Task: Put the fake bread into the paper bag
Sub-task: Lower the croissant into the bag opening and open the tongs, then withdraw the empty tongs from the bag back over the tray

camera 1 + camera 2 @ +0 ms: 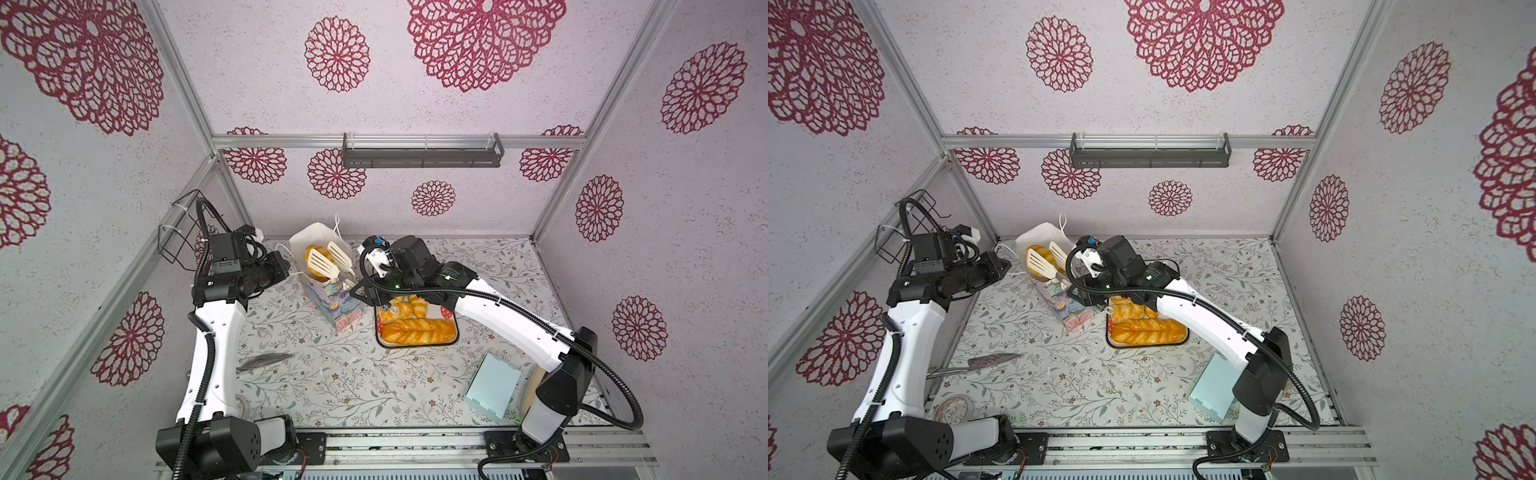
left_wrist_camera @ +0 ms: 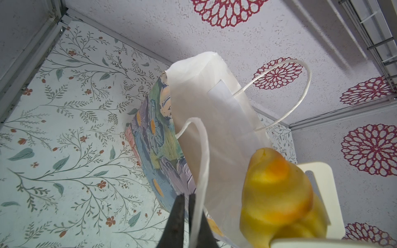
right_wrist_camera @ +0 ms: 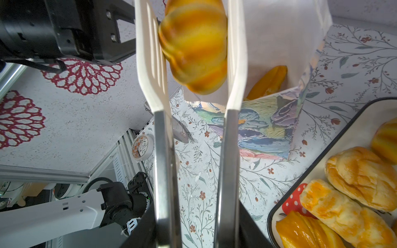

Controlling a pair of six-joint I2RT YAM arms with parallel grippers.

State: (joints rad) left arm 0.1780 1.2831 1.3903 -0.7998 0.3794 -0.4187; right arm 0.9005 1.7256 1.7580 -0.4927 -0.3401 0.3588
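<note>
The paper bag (image 1: 332, 301) (image 1: 1070, 308) stands upright at the back left, floral outside and white inside (image 2: 204, 96). My left gripper (image 2: 186, 196) (image 1: 289, 271) is shut on its near cord handle (image 2: 203, 163). My right gripper (image 3: 193, 225) (image 1: 358, 289) is shut on metal tongs (image 3: 231, 133) with white slotted ends (image 1: 322, 262). The tongs hold a striped golden croissant (image 3: 193, 47) (image 2: 277, 193) (image 1: 1038, 254) over the bag's open mouth. Another bread piece (image 3: 268, 81) lies inside the bag. More fake bread, including the long braided loaf (image 1: 415, 330) (image 1: 1148, 331), lies on a tray (image 1: 415, 345).
The tray sits right beside the bag, under my right arm. A knife (image 1: 266, 359) lies front left. A tape roll (image 1: 953, 409) is near the left arm's base. A light blue box (image 1: 492, 386) lies front right. A wire basket (image 1: 178, 232) hangs on the left wall.
</note>
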